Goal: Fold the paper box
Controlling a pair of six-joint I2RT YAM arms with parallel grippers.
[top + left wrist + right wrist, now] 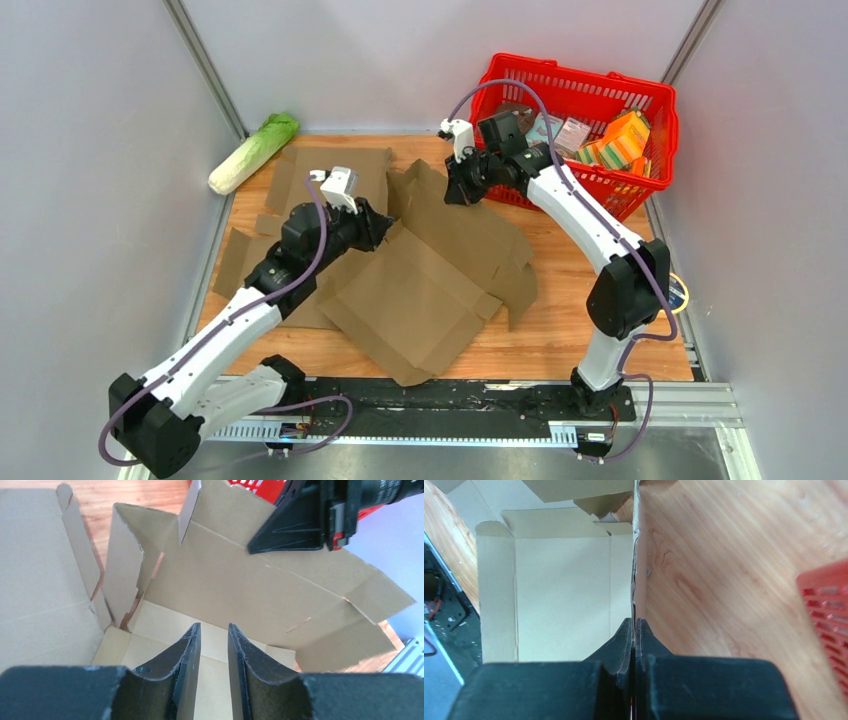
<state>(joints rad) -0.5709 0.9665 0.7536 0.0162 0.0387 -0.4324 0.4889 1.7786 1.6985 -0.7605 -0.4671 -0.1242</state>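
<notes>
Top view: the box (440, 270) lies half opened on the table (570, 345), between the two tools. Its wall (480, 230) is lifted, and the right tool (462, 192) grips that wall's upper edge, with the basket (655, 100) just behind it. The right arm arches high at the elbow and reaches back and inward. The left arm stretches low and forward over a spare sheet (340, 165), with the left tool (378, 228) at the box's far left corner. The step in hand looks like standing the walls up.

Left wrist view: the fingers stand a narrow way apart with nothing between them. The box floor is under the tip and the wall is straight ahead. A side flap (122, 565) stands up to the tool's left, and the right tool shows above and to its right, on the wall's rim.

Right wrist view: the jaws are pressed flat on the thin card edge. The box's inside lies to the tool's left, with bare table and the basket to its right.

Next, I judge, the left tool must catch the side flap and swing it inward while the right tool holds the wall upright
</notes>
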